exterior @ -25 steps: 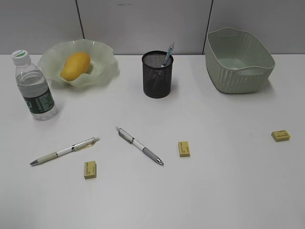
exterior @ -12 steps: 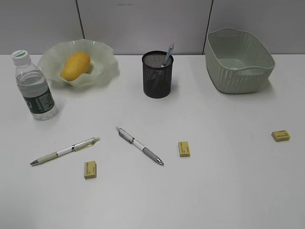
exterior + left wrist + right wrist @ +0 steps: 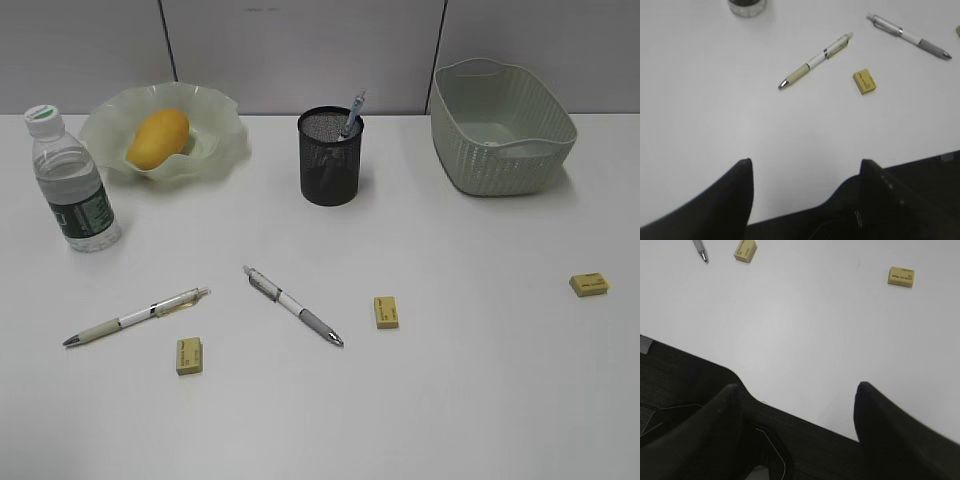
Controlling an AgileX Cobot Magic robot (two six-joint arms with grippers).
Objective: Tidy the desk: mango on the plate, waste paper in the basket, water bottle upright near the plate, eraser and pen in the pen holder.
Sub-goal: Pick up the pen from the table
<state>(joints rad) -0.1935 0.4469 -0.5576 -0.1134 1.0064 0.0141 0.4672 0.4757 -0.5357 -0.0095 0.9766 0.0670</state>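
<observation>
The mango point(image 3: 157, 138) lies on the wavy green plate point(image 3: 226, 140) at the back left. Just in front of it, the water bottle point(image 3: 75, 185) stands upright. A pen point(image 3: 353, 113) sticks out of the black mesh pen holder point(image 3: 331, 160). On the desk point(image 3: 460, 400) lie two pens point(image 3: 137, 316) point(image 3: 293, 305) and three yellow erasers point(image 3: 190, 355) point(image 3: 386, 312) point(image 3: 590, 284). No waste paper shows. Neither arm appears in the exterior view. My left gripper point(image 3: 806, 167) and right gripper point(image 3: 797, 389) both hang open and hold nothing, over the desk's near edge.
The green woven basket point(image 3: 500, 125) stands at the back right. The left wrist view shows a pen point(image 3: 816, 60), an eraser point(image 3: 864, 81) and the bottle's base point(image 3: 746, 6). Two erasers point(image 3: 745, 250) point(image 3: 901, 276) show in the right wrist view. A grey partition wall backs the desk.
</observation>
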